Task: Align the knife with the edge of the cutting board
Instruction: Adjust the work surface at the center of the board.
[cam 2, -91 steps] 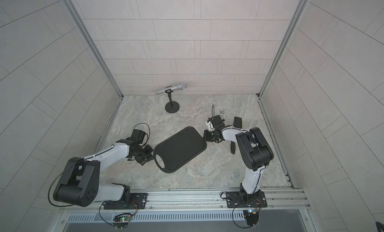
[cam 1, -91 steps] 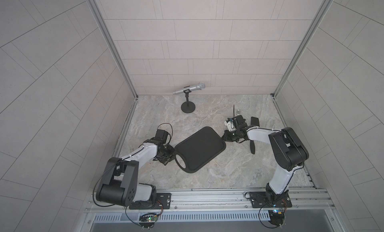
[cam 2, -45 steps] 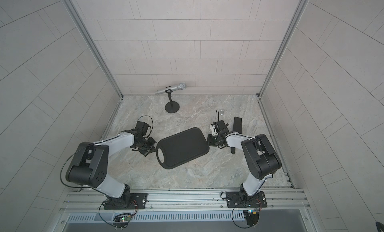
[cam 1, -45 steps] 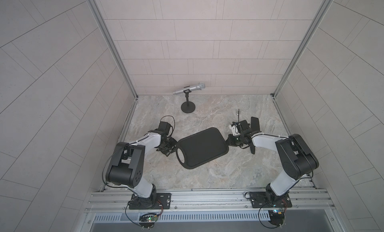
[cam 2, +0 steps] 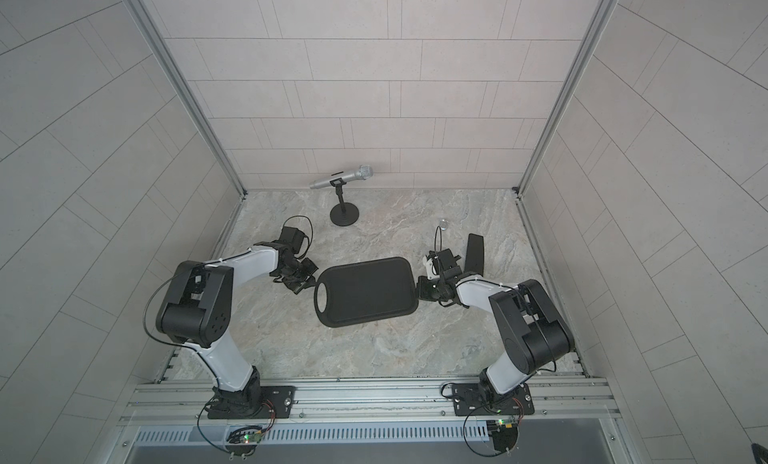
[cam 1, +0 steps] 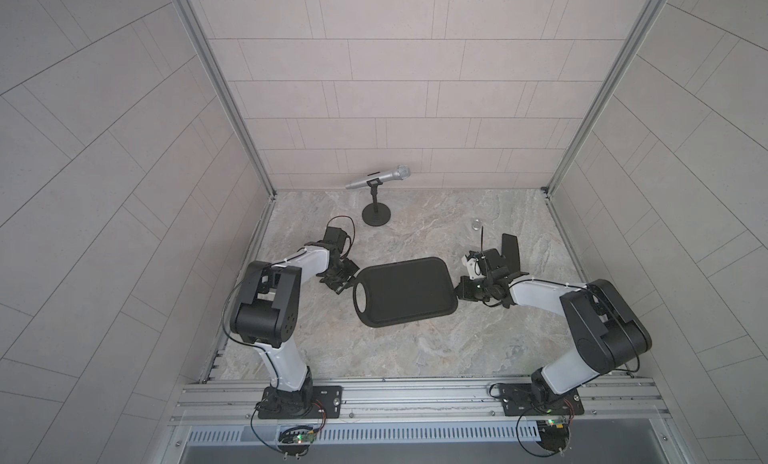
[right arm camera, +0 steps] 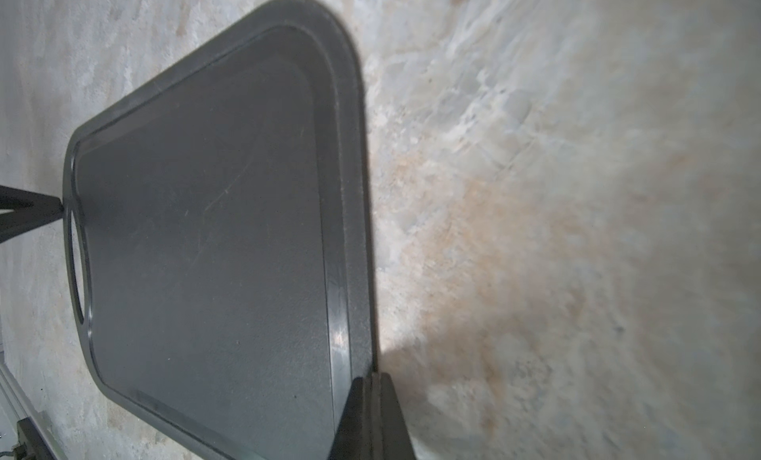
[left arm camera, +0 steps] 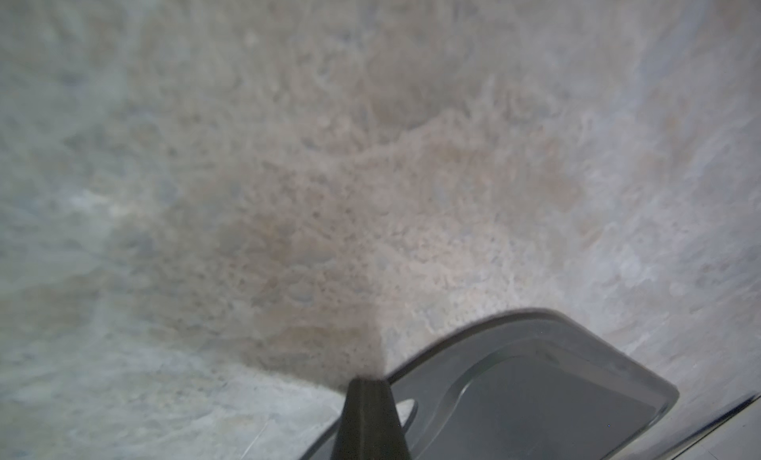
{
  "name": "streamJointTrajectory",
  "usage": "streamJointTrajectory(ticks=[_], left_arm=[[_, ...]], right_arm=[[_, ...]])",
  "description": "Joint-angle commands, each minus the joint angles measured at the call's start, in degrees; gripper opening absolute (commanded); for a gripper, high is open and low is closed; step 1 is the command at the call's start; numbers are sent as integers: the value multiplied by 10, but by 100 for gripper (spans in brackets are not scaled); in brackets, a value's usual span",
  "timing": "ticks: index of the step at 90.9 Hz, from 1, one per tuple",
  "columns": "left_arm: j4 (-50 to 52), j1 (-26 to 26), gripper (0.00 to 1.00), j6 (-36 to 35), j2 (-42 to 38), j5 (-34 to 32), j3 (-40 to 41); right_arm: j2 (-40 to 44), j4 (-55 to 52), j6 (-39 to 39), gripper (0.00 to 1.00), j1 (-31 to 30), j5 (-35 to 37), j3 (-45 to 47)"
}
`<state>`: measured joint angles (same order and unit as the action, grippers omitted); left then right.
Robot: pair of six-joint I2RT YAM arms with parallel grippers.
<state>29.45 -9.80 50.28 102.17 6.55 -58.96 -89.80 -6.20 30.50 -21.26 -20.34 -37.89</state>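
Note:
The matte-black cutting board [cam 1: 405, 291] [cam 2: 365, 291] lies flat in the middle of the marble floor, its oval handle hole toward the left arm. My left gripper [cam 1: 348, 284] [left arm camera: 364, 383] is shut, tips against the board's [left arm camera: 535, 388] handle-hole end. At the opposite short edge my right gripper [cam 1: 458, 292] [right arm camera: 372, 376] is shut too, tips touching the board's [right arm camera: 206, 231] rim. Neither holds anything. The black knife [cam 1: 511, 254] [cam 2: 475, 253] lies on the floor behind the right wrist, apart from the board. Only its broad blade shows; the arm covers the rest.
A silver microphone [cam 1: 379, 178] on a stand with a round black base [cam 1: 376, 215] sits at the back centre. A small clear object [cam 1: 476, 224] lies near the knife. Tiled walls close in three sides; a metal rail [cam 1: 415, 393] runs along the front.
The board has turned from a diagonal lie to almost crosswise. Both shut grippers moved with its ends: the left one toward the back, the right one toward the front.

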Motion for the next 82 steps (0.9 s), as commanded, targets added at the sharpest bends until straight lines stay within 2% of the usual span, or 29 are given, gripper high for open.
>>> streamJointTrajectory(ticks=[1,19,42,63,82], left_arm=[[26,-20,0,-19,53,-1,-6],[49,-20,0,-34,82,-1,-54],[98,-20,0,-56,82,-18,-111],[146,-9,0,-82,-26,-49,-118],[133,-8,0,-84,-132,-28,-42]], right_arm=[[-9,-36,23,0,-31,-37,45],[23,-20,45,0,-44,-26,78],[59,-43,51,0,-46,-3,77],[95,-77,48,0,-44,5,56],[126,-89,47,0,-44,-12,45]])
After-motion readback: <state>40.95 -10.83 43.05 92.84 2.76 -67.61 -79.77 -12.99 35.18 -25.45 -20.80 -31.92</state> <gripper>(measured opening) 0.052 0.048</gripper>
